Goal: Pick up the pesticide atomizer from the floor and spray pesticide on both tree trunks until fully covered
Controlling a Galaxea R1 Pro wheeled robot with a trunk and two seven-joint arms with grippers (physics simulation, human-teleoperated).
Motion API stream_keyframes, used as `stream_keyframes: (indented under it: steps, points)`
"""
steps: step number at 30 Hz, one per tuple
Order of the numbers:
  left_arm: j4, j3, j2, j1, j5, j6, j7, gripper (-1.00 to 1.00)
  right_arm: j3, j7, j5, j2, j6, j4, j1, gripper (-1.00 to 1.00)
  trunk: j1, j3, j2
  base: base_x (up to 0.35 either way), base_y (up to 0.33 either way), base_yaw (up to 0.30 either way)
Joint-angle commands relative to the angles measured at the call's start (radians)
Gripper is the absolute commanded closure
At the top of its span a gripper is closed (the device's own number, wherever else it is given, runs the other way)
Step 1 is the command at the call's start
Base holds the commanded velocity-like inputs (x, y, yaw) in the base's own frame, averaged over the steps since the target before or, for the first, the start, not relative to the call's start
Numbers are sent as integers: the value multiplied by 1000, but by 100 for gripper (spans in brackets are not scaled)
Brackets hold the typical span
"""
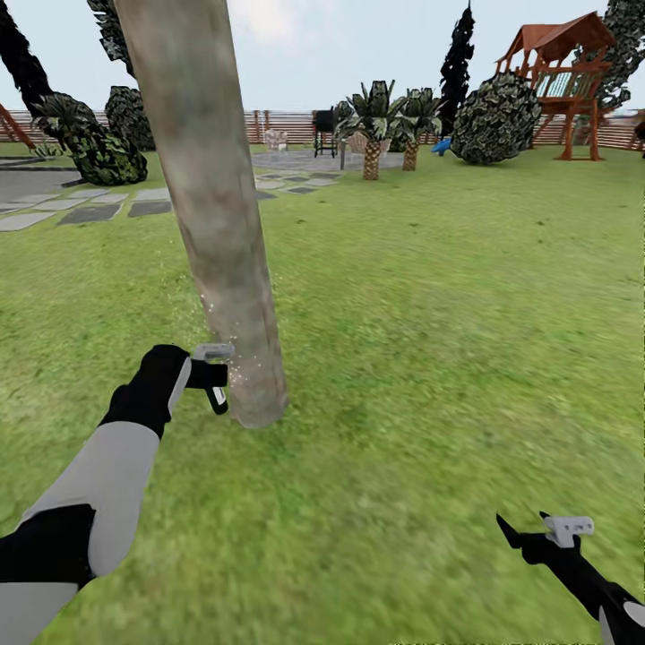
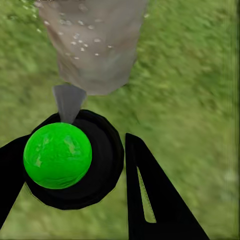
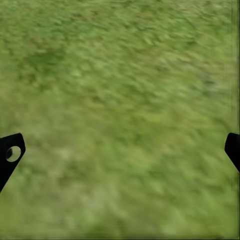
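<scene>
A thick mottled grey-tan tree trunk rises from the grass floor just left of centre. My left gripper is at the trunk's base, shut on the pesticide atomizer, a small dark bottle. In the left wrist view the atomizer sits between the fingers with a round top that shows bright green, and a grey spray cone points at the trunk. Pale droplets speckle the trunk's lower part. My right gripper hangs open over bare grass, low on the right.
Grey paving slabs lie at the back left beside dark bushes. Two short palms, a grill and a slat fence stand at the back, and a wooden play tower at the back right. Open lawn spreads to the right.
</scene>
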Motion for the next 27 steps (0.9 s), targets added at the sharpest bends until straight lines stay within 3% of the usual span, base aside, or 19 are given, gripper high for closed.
stream_keyframes:
  steps: [1, 6, 8, 12, 16, 19, 27]
  points:
    - [0, 1, 1, -1, 0, 1, 0, 100, 0, 0, 0, 0, 0, 2, 0, -100, 0, 0, 0, -17, 0, -53]
    - [-3, 3, 6, -40, 1, 22, -6, 100, 0, 0, 0, 0, 0, 32, 0, -100, 0, 0, 0, -2, 0, -6]
    - [-3, 3, 6, -93, 1, 76, -6, 100, 0, 0, 0, 0, 0, 33, 0, -100, 0, 0, 0, 0, 0, 0]
    - [-3, 2, 7, -153, 0, 93, -7, 100, 0, 0, 0, 0, 0, 33, 0, -100, 0, 0, 0, 0, 0, 0]
    - [-3, -2, 5, -145, 0, 92, -7, 100, 0, 0, 0, 0, 0, 33, 0, -100, 0, 0, 0, -2, 0, 0]
    - [-2, -2, 3, -109, 0, 84, -6, 100, 1, 0, 0, 0, 0, 33, 0, -100, 0, 0, 0, -184, -108, 0]
    - [-2, -3, 3, -89, -1, 82, -5, 100, 1, 0, 0, 0, 0, 33, 0, -100, 0, 0, 0, -40, -230, 0]
